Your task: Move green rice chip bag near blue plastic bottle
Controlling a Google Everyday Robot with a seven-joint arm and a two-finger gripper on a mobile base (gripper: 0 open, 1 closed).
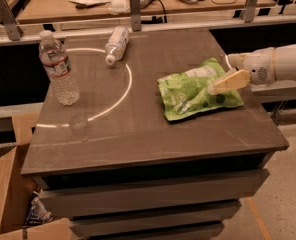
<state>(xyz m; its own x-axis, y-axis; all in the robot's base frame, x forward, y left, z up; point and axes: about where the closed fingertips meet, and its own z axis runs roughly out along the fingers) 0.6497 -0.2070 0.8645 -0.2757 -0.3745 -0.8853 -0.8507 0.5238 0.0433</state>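
Dim workshop light falls on a dark brown table (138, 139) with drawers below its top. Toward the right edge of that top lies the green rice chip bag (188, 94), flat and crinkled, its white panel facing up. The tool (228, 82) reaches in from the right of the bag on a white arm, its tan tip lying over the bag's right end and touching it; whether it is clamped on the bag or only resting there cannot be told. Well to the left of the bag and farther back, the blue plastic bottle (117, 44) lies on its side. Farther left of the bag stands a taller clear bottle (59, 69), upright. Below and left of the bag, off the table, sits an open cardboard box (3, 194).
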